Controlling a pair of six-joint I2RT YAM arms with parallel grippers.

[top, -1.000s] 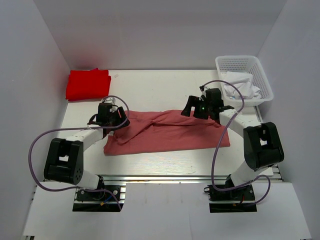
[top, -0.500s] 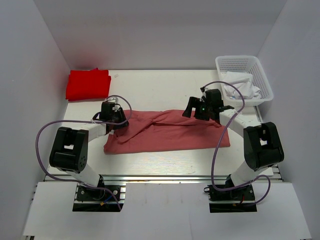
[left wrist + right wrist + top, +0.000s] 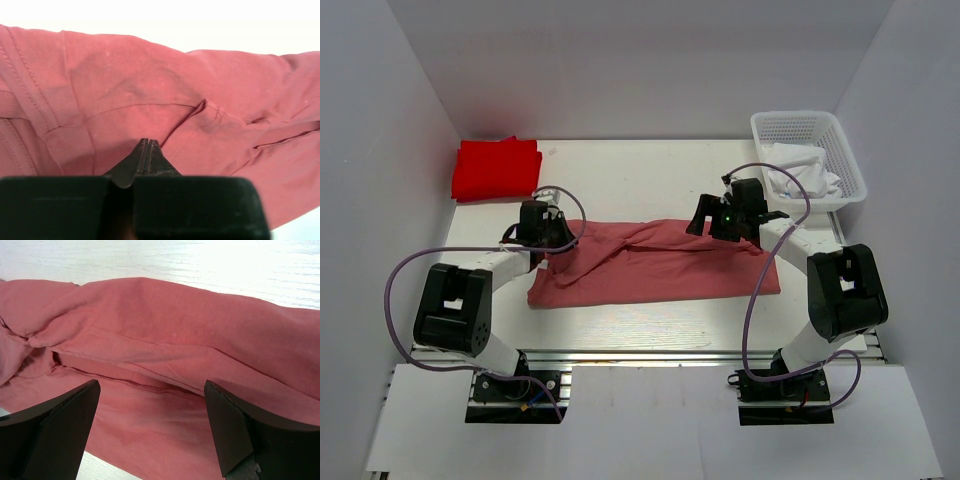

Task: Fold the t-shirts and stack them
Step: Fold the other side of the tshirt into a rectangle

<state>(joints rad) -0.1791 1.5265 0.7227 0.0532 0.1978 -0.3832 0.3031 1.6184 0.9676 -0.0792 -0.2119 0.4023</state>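
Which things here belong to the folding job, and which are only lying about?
Job: pink t-shirt, spread out; red t-shirt, folded, far left; left gripper, shut; right gripper, open.
Lying about: white mesh basket; white cloth inside it.

A white surface (image 3: pixel 640 170) with a faint wood grain sits boxed in by three plain, matte white walls: a back wall (image 3: pixel 640 70) running straight across, and a left wall (image 3: pixel 380 200) and right wall (image 3: pixel 910 200) that slant outward toward the camera. The light is even and soft, brightest on the far part of the surface, and throws only pale shadows. Along the near edge of the surface runs a silver metal rail (image 3: pixel 640 352), and below it lies a flat white board (image 3: pixel 640 425).
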